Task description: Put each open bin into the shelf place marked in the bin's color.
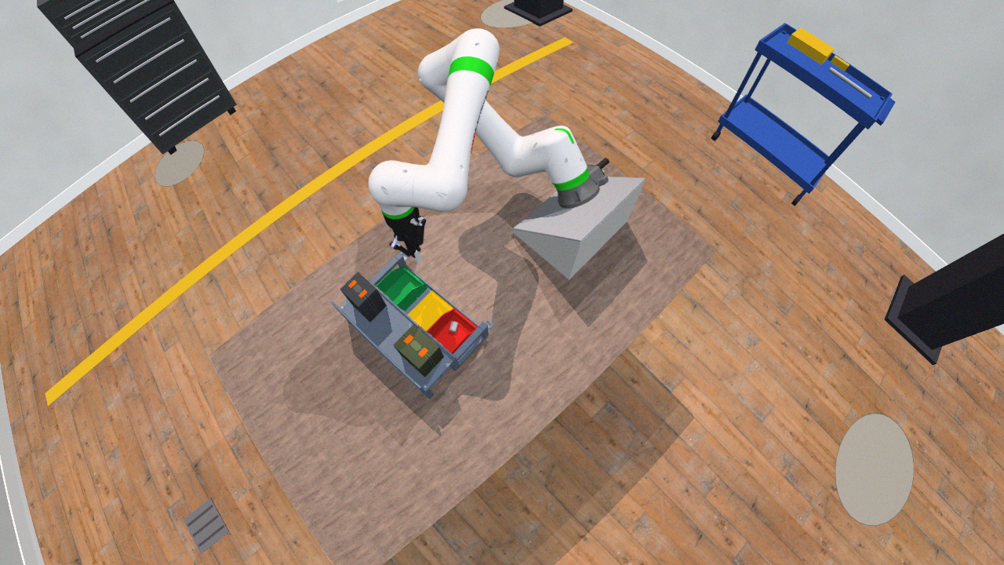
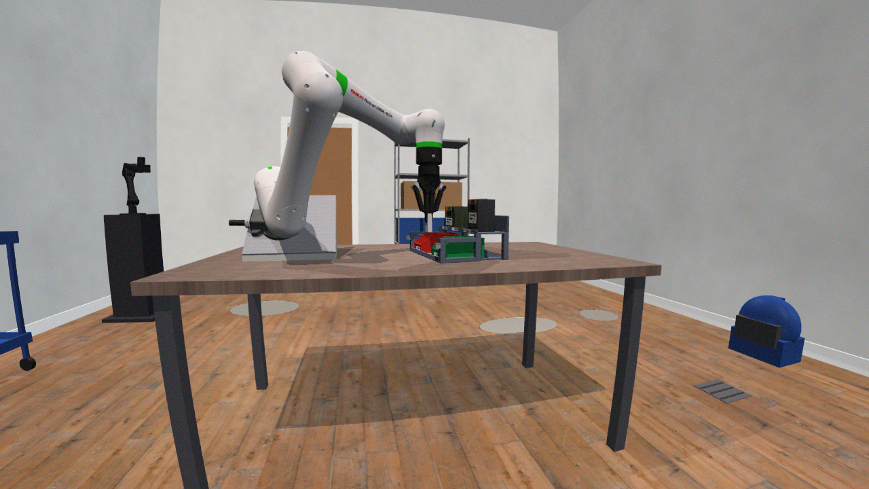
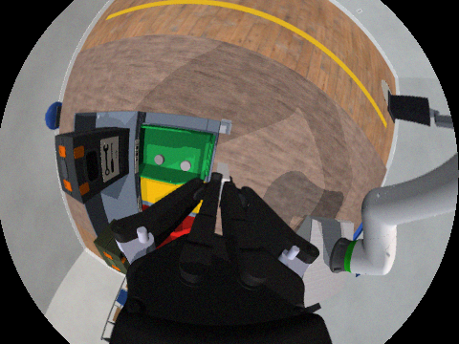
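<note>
My gripper (image 1: 416, 256) (image 2: 429, 222) (image 3: 221, 171) is shut and empty, pointing down above the front edge of the shelf (image 1: 394, 337) (image 3: 125, 203), at the green bin's end. The green bin (image 1: 401, 286) (image 2: 463, 248) (image 3: 178, 143) sits in the end place, with two round grey parts (image 3: 159, 160) in it. The yellow bin (image 1: 429, 309) (image 3: 155, 190) sits in the middle. The red bin (image 1: 441, 336) (image 2: 425, 242) (image 3: 184, 229) sits at the other end, with a light grey part (image 1: 453, 326) in it. All look level. The coloured marks cannot be made out, and my fingers partly hide the yellow and red bins in the wrist view.
A tall black case (image 1: 361, 298) (image 2: 481, 214) (image 3: 91, 162) stands on the shelf's upper board behind the green bin. An olive case (image 1: 419, 351) (image 2: 455, 216) stands behind the red bin. Raised end frames bound the row. The arm's grey pedestal (image 1: 589, 221) stands across the table.
</note>
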